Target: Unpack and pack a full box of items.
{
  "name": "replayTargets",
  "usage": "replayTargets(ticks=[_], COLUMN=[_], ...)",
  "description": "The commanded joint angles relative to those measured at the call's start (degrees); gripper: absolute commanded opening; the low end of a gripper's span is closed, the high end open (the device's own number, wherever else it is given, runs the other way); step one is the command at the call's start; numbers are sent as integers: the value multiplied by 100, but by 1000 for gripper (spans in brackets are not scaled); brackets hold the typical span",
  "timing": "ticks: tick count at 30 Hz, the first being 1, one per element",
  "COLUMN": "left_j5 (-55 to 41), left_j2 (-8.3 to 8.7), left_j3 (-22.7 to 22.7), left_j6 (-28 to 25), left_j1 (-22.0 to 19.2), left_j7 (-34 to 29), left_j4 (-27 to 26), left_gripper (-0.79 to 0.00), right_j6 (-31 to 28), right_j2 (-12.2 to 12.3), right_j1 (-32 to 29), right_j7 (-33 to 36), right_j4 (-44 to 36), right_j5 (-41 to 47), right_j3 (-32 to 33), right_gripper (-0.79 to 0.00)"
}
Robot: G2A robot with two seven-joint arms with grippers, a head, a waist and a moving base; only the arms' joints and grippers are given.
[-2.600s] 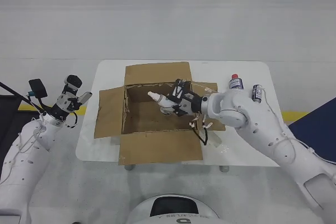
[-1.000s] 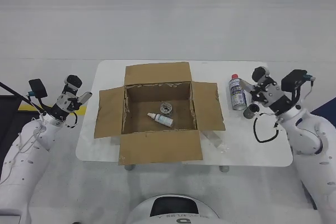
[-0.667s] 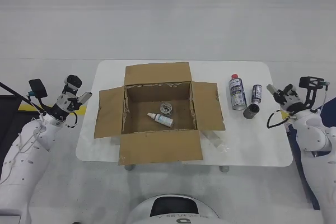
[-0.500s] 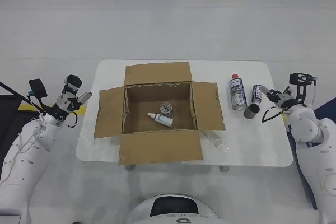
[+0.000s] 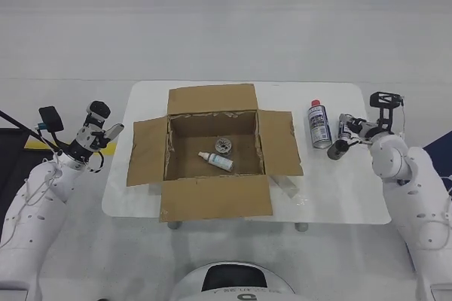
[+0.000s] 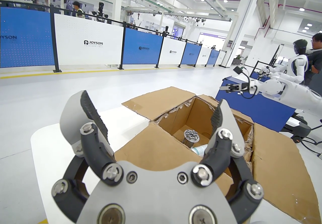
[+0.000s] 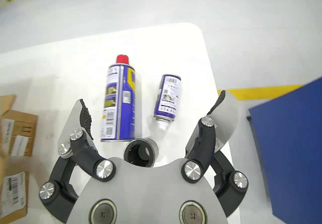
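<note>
Jaws spread wide and empty, I am hovering my right gripper [image 5: 348, 128] over the small can [image 7: 168, 99] lying right of the open box [image 5: 211, 99], probably lining up to grasp and pack it.

Box [image 5: 211, 98]: matt brown cardboard, torn edges rough. Big can [image 7: 120, 101] & small can [image 7: 168, 96]: glossy printed metal; big one w/ red plastic cap [image 7: 122, 59]. Surface [image 7: 63, 64]: smooth, white. Right hand [image 7: 152, 104]: brushed metal, rough blk pads [image 7: 85, 115].
</note>
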Motion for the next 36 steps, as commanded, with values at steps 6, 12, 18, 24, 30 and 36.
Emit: replayTargets(ticks=[6, 12, 18, 24, 30, 36], left_j5=[0, 0, 0, 0, 0, 0], left_j2=[0, 0, 0, 0, 0, 0], left_j3=[0, 0, 0, 0, 0, 0], left_j6=[0, 0, 0, 0, 0, 0], left_j1=[0, 0, 0, 0, 0, 0], left_j7=[0, 0, 0, 0, 0, 0], left_j4=[0, 0, 0, 0, 0, 0], left_gripper=[0, 0, 0, 0, 0, 0], right_j6=[-32, -174, -158, -183, -199, -224], right_j2=[-335, -558, -827, -1072, -1264, -1368], right_j1=[1719, 2456, 3019, 3365, 3570, 3703], right_j7=[727, 616, 469, 387, 207, 109], right_j4=[2091, 3351, 4404, 5161, 5636, 5968], right_j5=[-120, -37, 15, -79, -100, -157], right_j3=[-1132, -1512, -1882, -2201, -2371, -2446], right_gripper=[0, -74, -139, -283, -517, -785])
